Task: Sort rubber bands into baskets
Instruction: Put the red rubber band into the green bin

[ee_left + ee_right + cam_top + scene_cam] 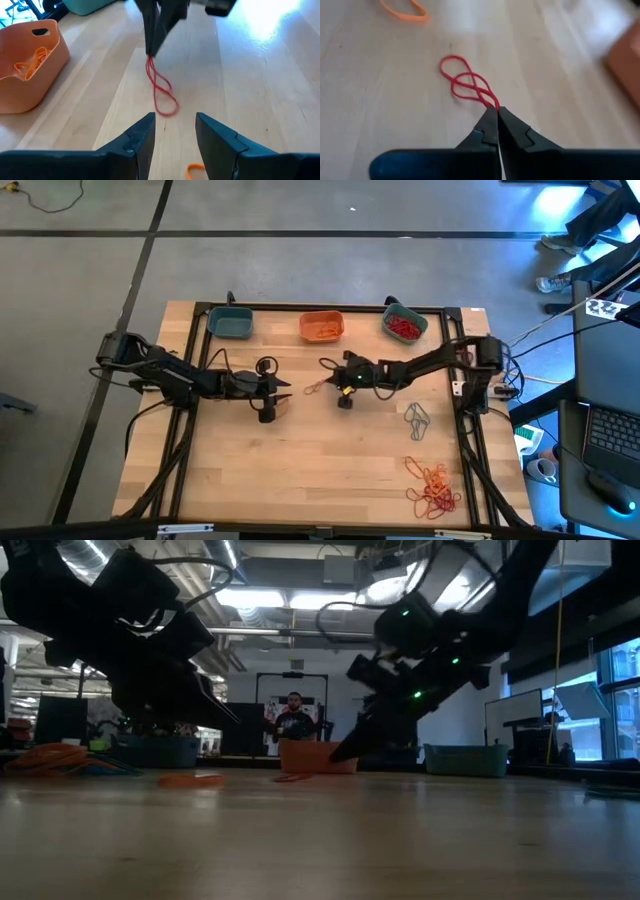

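A red rubber band (465, 80), twisted into a few loops, lies on the wood between my two grippers; it also shows in the left wrist view (161, 95). My right gripper (497, 112) is shut on one end of it, near the table's middle (325, 380). My left gripper (175, 125) is open and empty, low over the table, facing the band from the left (285, 388). A loose orange band (195, 171) lies just below it. At the far edge stand a teal basket (230, 323), an orange basket (321, 326) holding orange bands, and a teal basket (404, 324) holding red bands. My right gripper pinches the red band's nearest end (494, 105) between its two fingertips. The fingers (157, 30) slant down from the table's right side. The band trails away from the tips, slack and twisted, with its far loop (451, 62) on the wood.
A few grey bands (416, 420) and a pile of orange and red bands (432, 488) lie at the table's right front. Black cables run along both arms. A person (294, 715) stands in the room behind the table.
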